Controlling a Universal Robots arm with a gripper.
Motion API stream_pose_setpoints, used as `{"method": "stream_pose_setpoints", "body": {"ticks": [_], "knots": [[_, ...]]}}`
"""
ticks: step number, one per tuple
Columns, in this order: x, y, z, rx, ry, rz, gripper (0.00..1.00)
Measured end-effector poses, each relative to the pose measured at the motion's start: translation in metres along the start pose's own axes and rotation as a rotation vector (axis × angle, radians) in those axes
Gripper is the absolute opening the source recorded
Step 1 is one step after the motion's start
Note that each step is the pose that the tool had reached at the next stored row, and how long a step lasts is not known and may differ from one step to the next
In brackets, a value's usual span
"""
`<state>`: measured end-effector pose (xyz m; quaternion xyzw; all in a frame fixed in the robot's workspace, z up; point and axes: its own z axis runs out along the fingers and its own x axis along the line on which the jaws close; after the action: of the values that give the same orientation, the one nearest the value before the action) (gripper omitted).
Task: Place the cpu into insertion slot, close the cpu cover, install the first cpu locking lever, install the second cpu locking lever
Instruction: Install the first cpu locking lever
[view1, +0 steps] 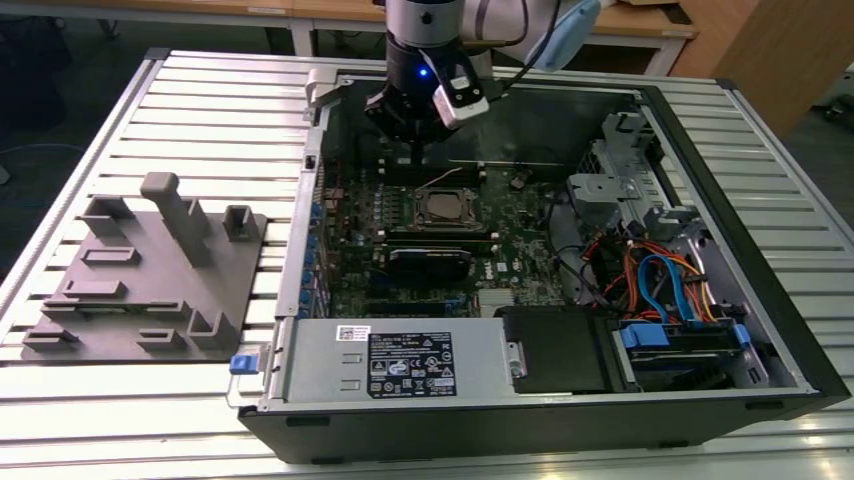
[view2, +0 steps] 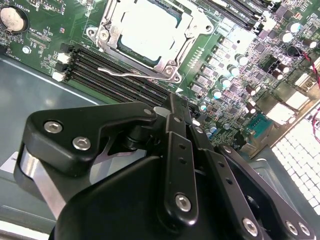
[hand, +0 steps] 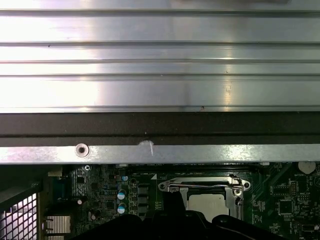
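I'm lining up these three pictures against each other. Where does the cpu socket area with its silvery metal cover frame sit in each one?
Exterior view: the silvery metal cpu cover frame lies mid-board in the green motherboard, just below the black gripper.
Second wrist view: cover frame with the pale square cpu inside it.
First wrist view: cover frame below the case wall.
Shared landmark: the frame's thin wire locking lever.

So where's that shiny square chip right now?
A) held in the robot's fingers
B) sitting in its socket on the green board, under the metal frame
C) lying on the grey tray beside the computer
B: in the second wrist view the chip lies in the socket with the frame around it.
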<state>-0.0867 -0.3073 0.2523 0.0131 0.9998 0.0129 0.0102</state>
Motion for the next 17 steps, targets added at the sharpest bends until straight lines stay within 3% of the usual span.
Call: {"method": "stream_pose_setpoints", "body": {"ticks": [3, 7, 8, 11, 12, 17], "knots": [[-0.0002, 0.0, 0.0001, -0.0018, 0.0001, 0.0, 0.1], [-0.0009, -0.0017, 0.0024, -0.0161, 0.0001, 0.012, 0.1], [-0.001, -0.0026, 0.0031, -0.0218, 0.0003, 0.013, 0.1], [-0.0012, -0.0042, 0.0045, -0.0562, 0.0014, 0.016, 0.1], [-0.0013, -0.0043, 0.0052, -0.0639, 0.0015, 0.018, 0.1], [-0.0036, -0.0043, 0.0088, -0.0647, 0.0007, 0.033, 0.1]]}}
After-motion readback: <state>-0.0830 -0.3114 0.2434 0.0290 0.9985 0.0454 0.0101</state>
